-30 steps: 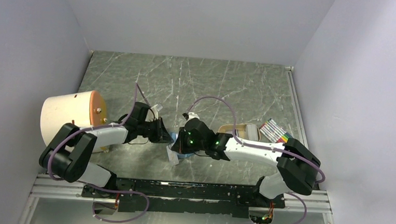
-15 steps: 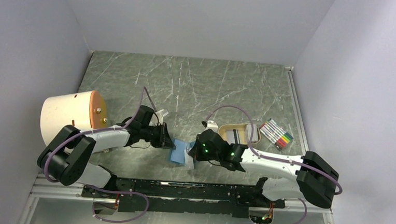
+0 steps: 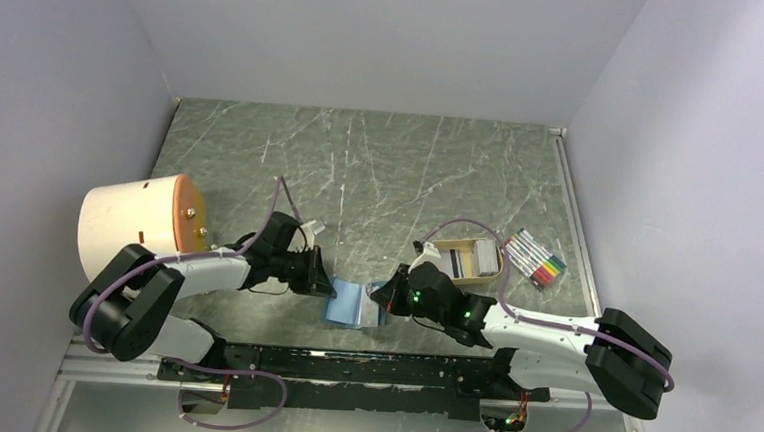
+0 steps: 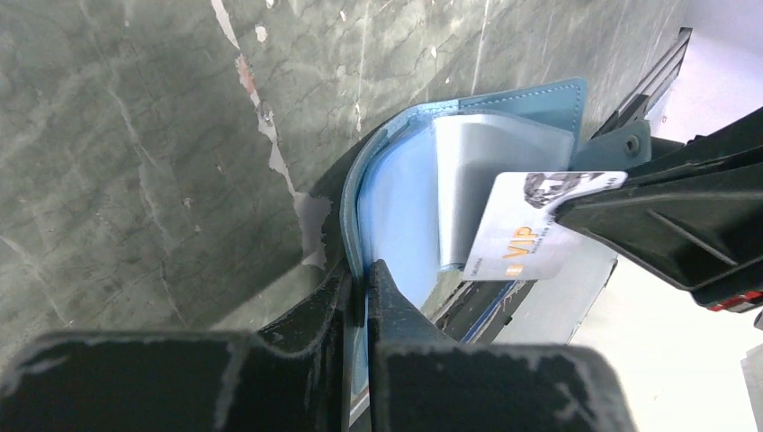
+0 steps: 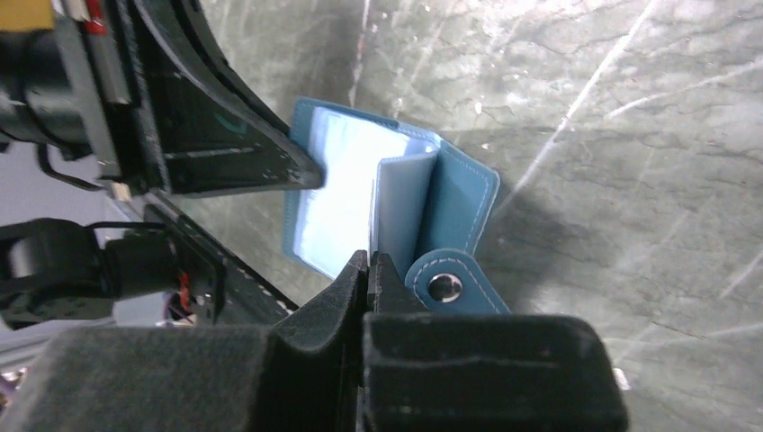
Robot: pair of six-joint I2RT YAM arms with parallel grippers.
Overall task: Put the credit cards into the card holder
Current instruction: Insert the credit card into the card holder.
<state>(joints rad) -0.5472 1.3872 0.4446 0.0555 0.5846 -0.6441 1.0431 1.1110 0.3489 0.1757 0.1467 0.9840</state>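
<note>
The left gripper [image 4: 364, 273] is clamped fully onto the edge of one cover of the card holder [image 4: 400, 193], which lies unfolded on the surface [image 3: 381, 166] near the middle of its near edge. The right gripper [image 5: 367, 263] is clamped on one credit card [image 4: 529, 223], with the card's corner overlapping the holder's clear inner sleeve [image 4: 490, 157].

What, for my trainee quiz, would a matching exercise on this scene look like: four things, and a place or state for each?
1 card holder
2 VIP card
3 marker pack
4 oval tray

A pinched in the right gripper
B holds spare cards
C open, edge clamped by the left gripper
D lies just right of the oval tray

Pairs: 1-C, 2-A, 3-D, 4-B.
</note>
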